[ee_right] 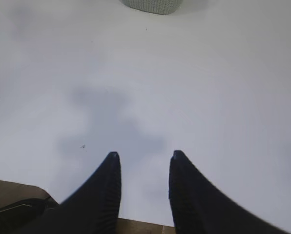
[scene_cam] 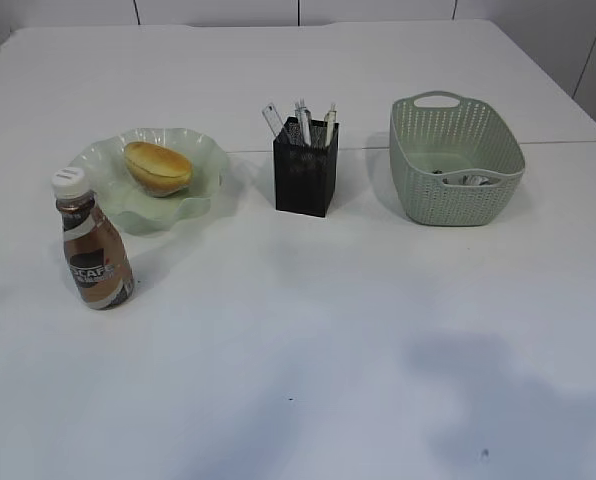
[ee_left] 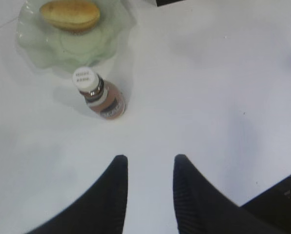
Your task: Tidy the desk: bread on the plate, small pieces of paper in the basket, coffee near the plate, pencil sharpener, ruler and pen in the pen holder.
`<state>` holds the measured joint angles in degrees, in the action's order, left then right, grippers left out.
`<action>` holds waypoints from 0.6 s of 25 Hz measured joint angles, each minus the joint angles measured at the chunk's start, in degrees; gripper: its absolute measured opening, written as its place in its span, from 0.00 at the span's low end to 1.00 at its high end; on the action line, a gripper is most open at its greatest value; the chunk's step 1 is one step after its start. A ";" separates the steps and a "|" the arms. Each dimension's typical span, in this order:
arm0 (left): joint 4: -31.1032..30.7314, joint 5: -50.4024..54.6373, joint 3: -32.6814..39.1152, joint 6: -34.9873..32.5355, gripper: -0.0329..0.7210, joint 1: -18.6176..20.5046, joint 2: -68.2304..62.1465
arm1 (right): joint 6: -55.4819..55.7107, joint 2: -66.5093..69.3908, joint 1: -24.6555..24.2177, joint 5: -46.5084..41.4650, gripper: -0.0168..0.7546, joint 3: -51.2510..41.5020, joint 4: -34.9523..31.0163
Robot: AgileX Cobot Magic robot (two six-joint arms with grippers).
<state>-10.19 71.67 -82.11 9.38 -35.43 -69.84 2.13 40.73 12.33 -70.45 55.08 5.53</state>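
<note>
White tabletop (scene_cam: 298, 340); on it, from left to right in the exterior view:

- Pale green, wavy-rimmed glass plate (scene_cam: 98, 160), bearing a golden-brown oval bread roll (scene_cam: 158, 167) near its middle.
- Small brown coffee bottle with white screw cap (scene_cam: 94, 242), upright, just in front of the plate's near-left rim, close beside but apart from it.
- Black mesh square pen holder (scene_cam: 305, 168), mid-table, with several slim pale items (scene_cam: 303, 120) poking out of the top at slight tilts; too small to tell pen from ruler.
- Sage-green perforated plastic basket with handle cut-outs (scene_cam: 456, 158), right of the holder, well apart; some small pale scraps (scene_cam: 468, 179) on its floor, indistinct.

Left wrist view: left gripper (ee_left: 149, 163), two black fingers parted with bare table showing between, nothing held, raised above the surface; coffee bottle (ee_left: 100, 92) and plate (ee_left: 35, 46) with bread roll (ee_left: 70, 14) ahead of the tips.

Right wrist view: right gripper (ee_right: 143, 158), black fingers likewise spread and empty over bare tabletop; base of the basket (ee_right: 153, 5) at the top edge, well apart from the tips.
</note>
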 joint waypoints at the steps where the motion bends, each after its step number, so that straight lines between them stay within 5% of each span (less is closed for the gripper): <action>1: 0.12 0.05 3.01 0.00 0.33 0.00 2.89 | 0.00 -0.54 0.00 -0.27 0.38 0.00 0.00; 15: 3.72 -0.16 33.48 0.00 0.33 0.00 44.12 | -0.34 -24.88 0.00 -2.05 0.38 -6.70 -3.23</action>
<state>-6.47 71.52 -48.63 9.38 -35.43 -25.72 1.79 15.85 12.33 -72.51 48.38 2.30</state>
